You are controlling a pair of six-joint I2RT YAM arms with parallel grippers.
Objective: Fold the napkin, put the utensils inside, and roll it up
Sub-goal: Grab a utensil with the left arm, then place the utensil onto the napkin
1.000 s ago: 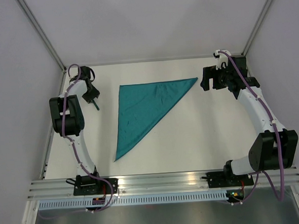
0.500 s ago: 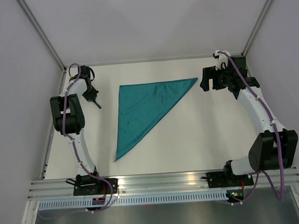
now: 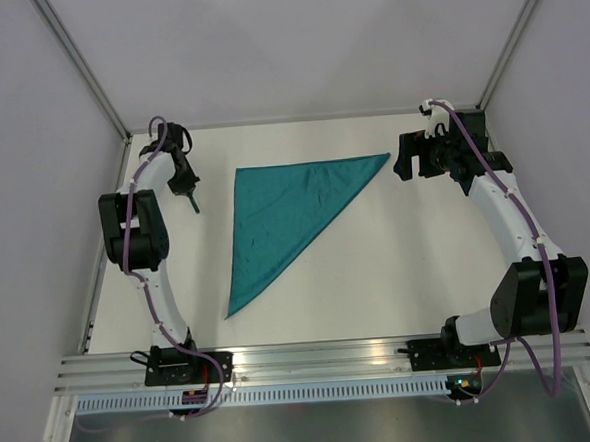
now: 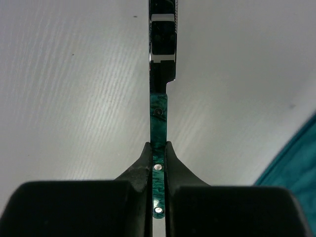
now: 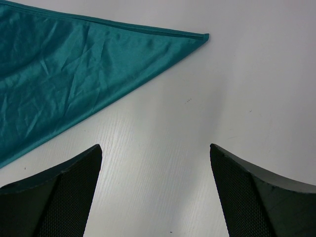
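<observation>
At about 10 o'clock on the white table [image 3: 378,266] the left gripper [image 3: 183,186] hangs at the end of its arm; a dark, slim utensil [image 3: 192,204] sticks out of it toward 5 o'clock, its tip just short of the cloth's left edge and apart from it. In the left wrist view the left gripper [image 4: 158,148] has its black fingers [image 4: 136,170] pressed together on that utensil [image 4: 158,106]; they clamp a marbled green handle with small rivets, seen from its flat side, and a thin silvery blade runs on from it toward 12 o'clock; whether the blade touches the table cannot be told; a teal sliver of the napkin [image 4: 296,163] shows at 4 o'clock in that view.

The napkin [image 3: 285,217] lies flat near the middle of the table, folded into a triangle; its corners point to 11, 2 and 7 o'clock, with the long edge running from the 2 o'clock corner down to the 7 o'clock one; light creases cross the fabric.

At about 2 o'clock the right gripper [image 3: 404,164] hovers just beside the napkin's 2 o'clock corner, not touching it; in the right wrist view the right gripper [image 5: 154,147] has its fingers [image 5: 74,177] spread wide apart with only bare table between them; the napkin [image 5: 59,74] fills the 10 o'clock part of that view, its hemmed corner ending at 1 o'clock.
</observation>
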